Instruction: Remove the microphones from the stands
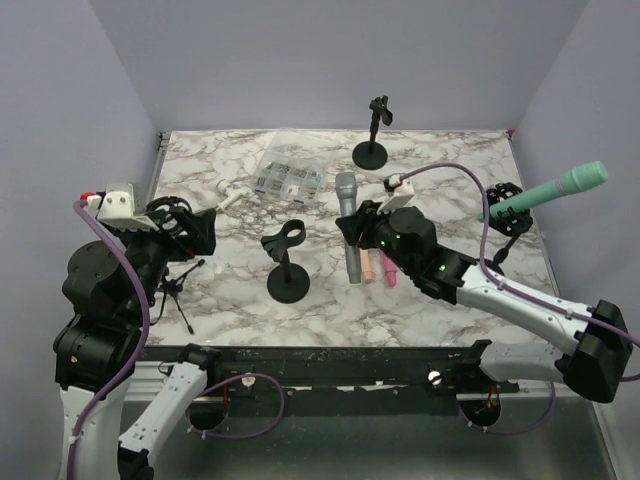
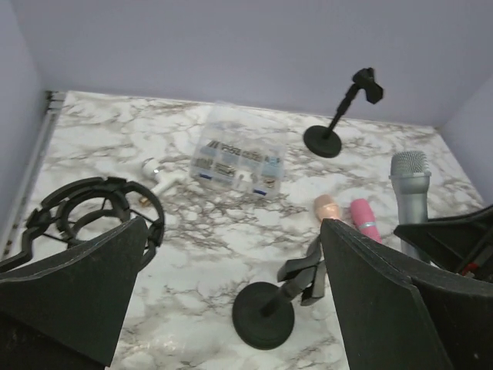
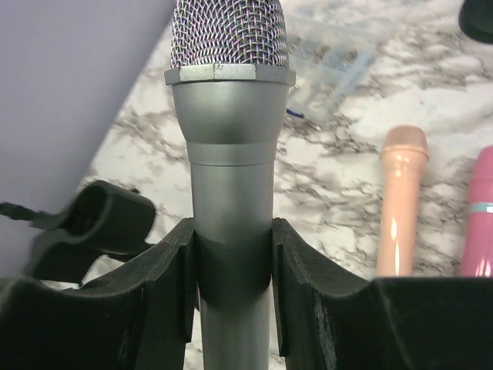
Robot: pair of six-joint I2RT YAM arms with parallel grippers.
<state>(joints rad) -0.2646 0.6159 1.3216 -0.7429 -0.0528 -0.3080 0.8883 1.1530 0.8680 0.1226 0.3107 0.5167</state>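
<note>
Microphone (image 3: 231, 139), upright and pinched at mid-body by the right claw (image 3: 231, 270), sits just beside the empty clip (image 3: 92, 223) of the stand (image 1: 289, 285), a grip placed, I judge, to keep it vertical and clear of that clip; left claw (image 2: 231, 270) hangs wide apart, holding nothing.

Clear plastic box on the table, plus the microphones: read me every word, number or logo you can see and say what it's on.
No text can be read in any view.
On the clear plastic box: no labels show, only small parts in its compartments.
On the silver microphone: no brand or marking shows.
On the peach microphone and the pink microphone: no writing shows.
</note>
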